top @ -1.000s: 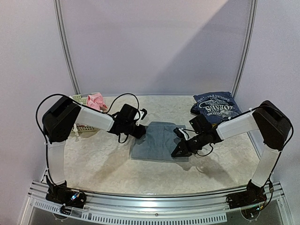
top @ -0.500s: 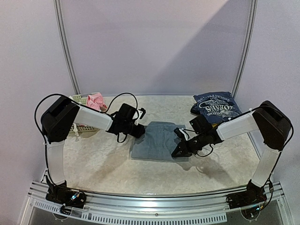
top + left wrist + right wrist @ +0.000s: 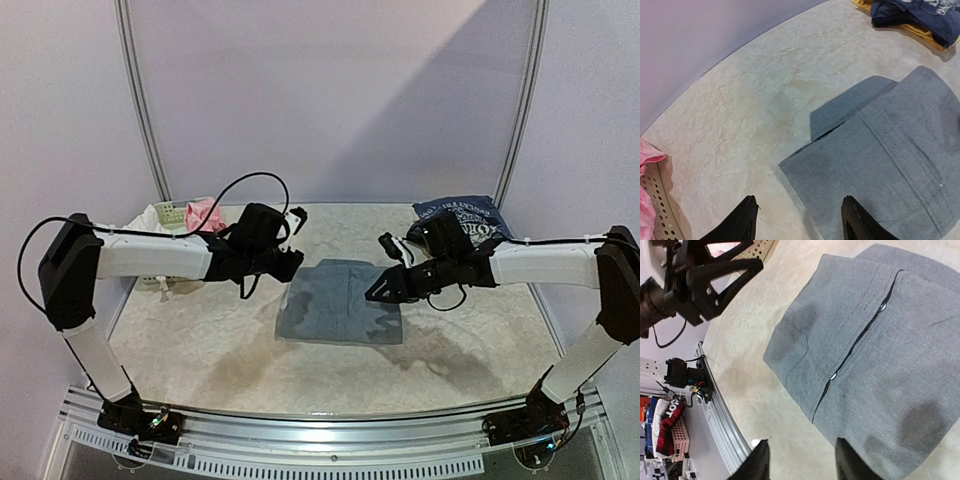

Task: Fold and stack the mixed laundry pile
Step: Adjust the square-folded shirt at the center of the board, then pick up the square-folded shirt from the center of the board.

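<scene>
Shirt [image 3: 340, 300] lay folded flat mid-table, ungripped: left gripper [image 3: 800, 212] and right gripper [image 3: 800, 452] both spread, empty, hovering at its sides. Tee [image 3: 465, 222] sat folded far right (stack start, probably). Pink piece [image 3: 205, 212] in basket [image 3: 166, 211] looked unfolded, yet to do.

Quick headcount on the table [image 3: 230, 340]: five bits of clothing I can make out, one basket, two robot arms.
One folded grey shirt [image 3: 340, 313], one navy printed tee [image 3: 470, 222], one yellow piece [image 3: 920, 36] under it, one pink piece [image 3: 203, 213], one white piece, one pale-green lattice basket [image 3: 168, 212], plus the left arm [image 3: 150, 255] and the right arm [image 3: 540, 262].
</scene>
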`<state>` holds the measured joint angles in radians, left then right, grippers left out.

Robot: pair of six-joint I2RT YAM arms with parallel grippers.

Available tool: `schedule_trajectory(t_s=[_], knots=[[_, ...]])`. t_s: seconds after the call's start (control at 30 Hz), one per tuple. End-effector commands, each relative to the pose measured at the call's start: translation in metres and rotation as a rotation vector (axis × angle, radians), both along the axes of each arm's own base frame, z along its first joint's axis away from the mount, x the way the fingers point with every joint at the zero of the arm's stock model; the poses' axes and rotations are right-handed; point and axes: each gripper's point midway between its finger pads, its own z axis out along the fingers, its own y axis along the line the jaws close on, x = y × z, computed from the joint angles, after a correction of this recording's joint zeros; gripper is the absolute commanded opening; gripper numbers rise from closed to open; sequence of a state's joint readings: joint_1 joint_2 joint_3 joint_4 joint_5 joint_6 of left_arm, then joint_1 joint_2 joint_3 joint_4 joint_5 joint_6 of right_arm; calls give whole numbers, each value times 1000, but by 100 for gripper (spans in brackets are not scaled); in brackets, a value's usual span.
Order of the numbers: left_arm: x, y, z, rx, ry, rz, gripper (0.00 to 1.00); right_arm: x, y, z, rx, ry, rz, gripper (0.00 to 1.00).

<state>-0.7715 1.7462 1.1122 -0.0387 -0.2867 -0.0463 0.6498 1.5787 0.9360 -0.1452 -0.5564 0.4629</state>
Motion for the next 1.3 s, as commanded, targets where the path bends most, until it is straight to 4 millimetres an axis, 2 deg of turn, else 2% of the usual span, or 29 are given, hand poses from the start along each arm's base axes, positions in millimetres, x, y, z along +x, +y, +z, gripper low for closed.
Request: schedule_trajectory(t_s=[0.0, 0.13, 0.3, 0.43, 0.57, 0.7, 0.87, 1.27], knots=[[-40, -13, 4, 248, -89, -101, 61, 12, -15, 14, -53, -80, -91, 61], [-72, -38, 12, 444, -193, -202, 64, 22, -36, 19, -91, -127, -201, 83], [-113, -73, 4, 539, -222, -367, 66, 35, -72, 21, -71, -107, -350, 98], [-151, -105, -20, 621, -224, -558, 67, 39, -101, 16, -80, -92, -473, 99], [-175, -132, -42, 662, -202, -679, 66, 40, -129, 12, -94, -77, -577, 99], [-185, -154, -61, 702, -207, -741, 62, 36, -146, 8, -98, -66, -624, 99], [-187, -175, -79, 748, -217, -776, 60, 31, -154, 6, -103, -70, -640, 99], [-169, -185, -122, 885, -240, -741, 55, 33, -164, 1, -125, -73, -654, 99]])
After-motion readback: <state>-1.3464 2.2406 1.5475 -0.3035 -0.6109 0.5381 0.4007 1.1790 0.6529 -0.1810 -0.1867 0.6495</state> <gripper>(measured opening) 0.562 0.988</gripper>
